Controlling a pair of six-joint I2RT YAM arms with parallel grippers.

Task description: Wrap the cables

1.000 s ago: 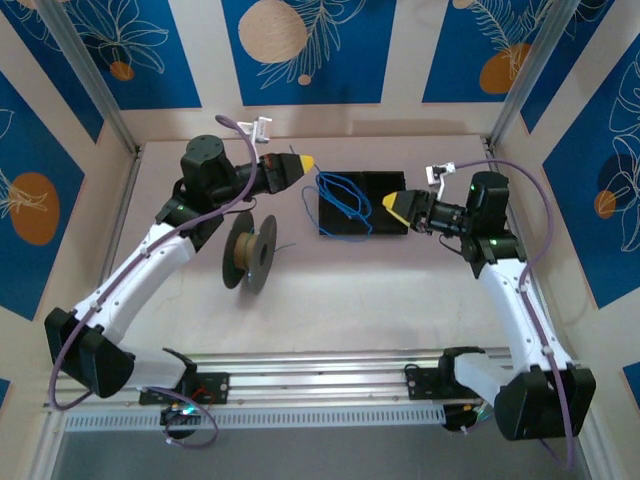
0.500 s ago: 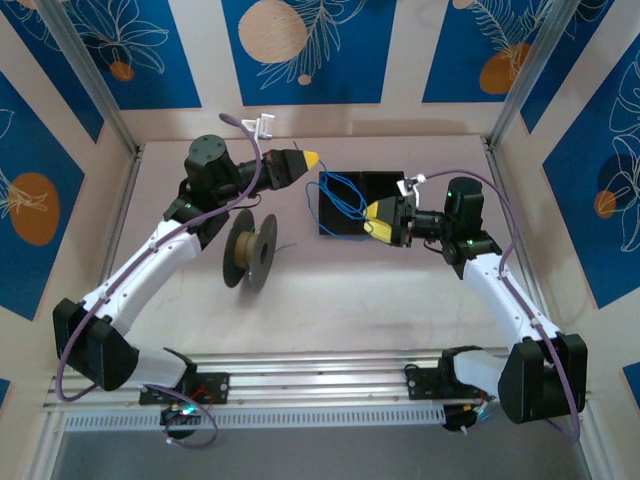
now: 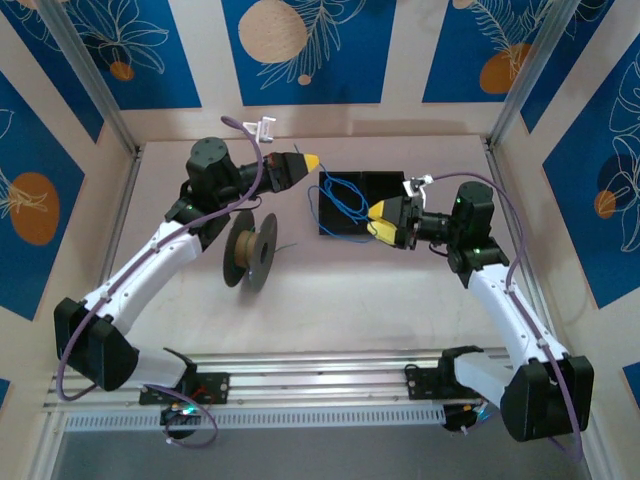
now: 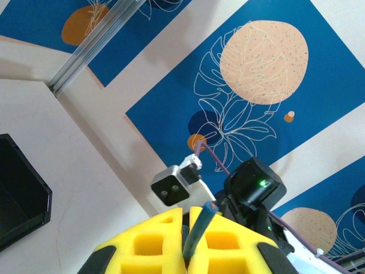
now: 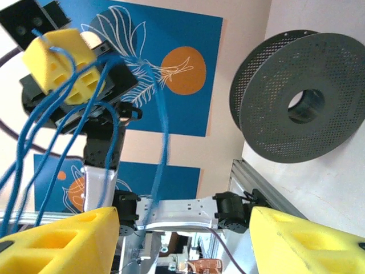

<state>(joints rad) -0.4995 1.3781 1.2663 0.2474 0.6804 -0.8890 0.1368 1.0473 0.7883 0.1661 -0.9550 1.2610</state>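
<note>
Cables, blue and thin, are what we follow, starting at the left gripper: its yellow pads are pressed together and a blue strand is pinched between them. From there the strands run out in loose loops over the black tray and pass in front of the right gripper, whose fingers stand wide apart with nothing clamped between them. Blue lines cross above that gap, but we cannot tell whether any touches a finger. Further out, the spool stands on its edge on the table, beside the left arm and well apart from the tray. We judge the task barely begun. One end is secured, yet we can make out no blue turn on the spool, and what sits on its hub is too small to tell. What is left, as we read it, is bringing the strands to the spool and winding them round.
</note>
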